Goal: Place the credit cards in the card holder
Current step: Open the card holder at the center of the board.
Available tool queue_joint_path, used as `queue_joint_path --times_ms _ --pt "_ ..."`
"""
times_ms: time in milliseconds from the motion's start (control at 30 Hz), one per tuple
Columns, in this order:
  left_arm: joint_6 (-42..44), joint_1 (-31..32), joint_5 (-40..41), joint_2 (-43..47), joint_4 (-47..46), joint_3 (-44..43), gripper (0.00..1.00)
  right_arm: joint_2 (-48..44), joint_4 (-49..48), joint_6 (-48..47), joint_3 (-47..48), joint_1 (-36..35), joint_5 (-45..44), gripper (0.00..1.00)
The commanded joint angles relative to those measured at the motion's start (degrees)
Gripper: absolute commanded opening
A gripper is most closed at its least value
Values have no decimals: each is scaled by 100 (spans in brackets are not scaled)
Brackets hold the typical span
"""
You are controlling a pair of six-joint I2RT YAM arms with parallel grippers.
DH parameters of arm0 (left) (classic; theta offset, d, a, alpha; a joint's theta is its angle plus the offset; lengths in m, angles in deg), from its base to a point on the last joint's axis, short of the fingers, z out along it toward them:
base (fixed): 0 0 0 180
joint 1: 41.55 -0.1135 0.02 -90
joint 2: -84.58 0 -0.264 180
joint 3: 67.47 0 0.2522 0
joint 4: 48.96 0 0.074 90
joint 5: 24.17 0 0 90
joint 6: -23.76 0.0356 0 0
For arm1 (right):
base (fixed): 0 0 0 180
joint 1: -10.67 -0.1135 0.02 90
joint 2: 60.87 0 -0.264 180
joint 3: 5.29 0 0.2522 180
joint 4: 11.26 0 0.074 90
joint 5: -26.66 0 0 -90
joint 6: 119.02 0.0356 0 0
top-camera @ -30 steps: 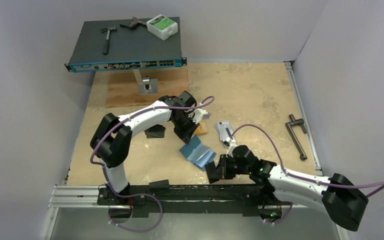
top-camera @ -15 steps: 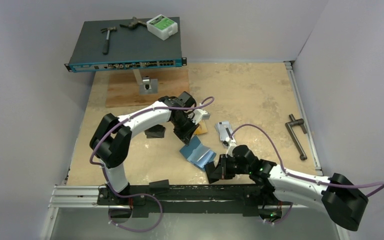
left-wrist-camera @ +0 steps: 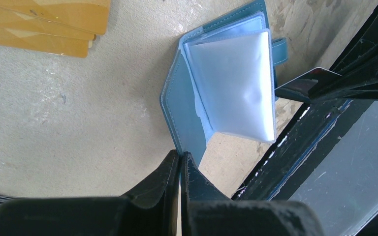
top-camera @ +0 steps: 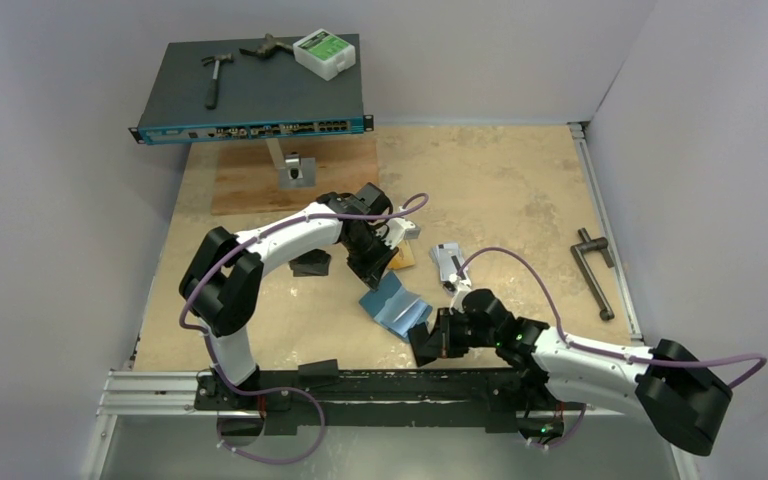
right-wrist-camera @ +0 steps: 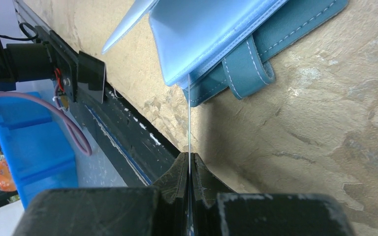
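One card holder [top-camera: 396,305]. Three orange-gold credit cards [left-wrist-camera: 44,24] overlap, going by their edges. One further card [right-wrist-camera: 189,118], seen edge-on. One silver-grey pile [top-camera: 447,258], too small to count. One hammer [top-camera: 215,75]. Two hands: left hand [left-wrist-camera: 181,162], right hand [right-wrist-camera: 189,164].

1. White shell links and bulky black joint housings make up the left arm [top-camera: 280,232].
2. The right arm [top-camera: 600,362] has the same white-and-black build.
3. A purple cable [top-camera: 505,250] loops outside each arm.
4. The left gripper [left-wrist-camera: 180,160] and right gripper [right-wrist-camera: 190,162] have matte black fingers [left-wrist-camera: 152,182], scuffed pale at the edges.
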Motion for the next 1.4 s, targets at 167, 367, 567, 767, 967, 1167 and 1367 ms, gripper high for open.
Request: queue_joint_path --times_ms 167,367,567,767,967,1167,1367 --pt "-21 -4 -125 298 -118 64 0 255 -541 -38 274 55 -80 0" --pt "-33 -8 -167 316 -129 67 0 277 -647 -34 438 72 -211 0" --pt "-28 -8 -249 317 -103 58 0 651 -611 -174 845 92 -374 0" --pt "-78 -24 -503 306 -74 60 18 963 -681 -217 964 122 -440 0" --pt "-113 -156 -1003 96 24 15 37 1236 -826 -290 1068 179 -486 0" --pt "-158 -183 -1362 9 43 -17 31 1652 -1103 -385 1274 205 -391 0" --pt "-153 -193 -1570 -169 85 -81 34 1926 -1233 -461 1450 218 -305 0"
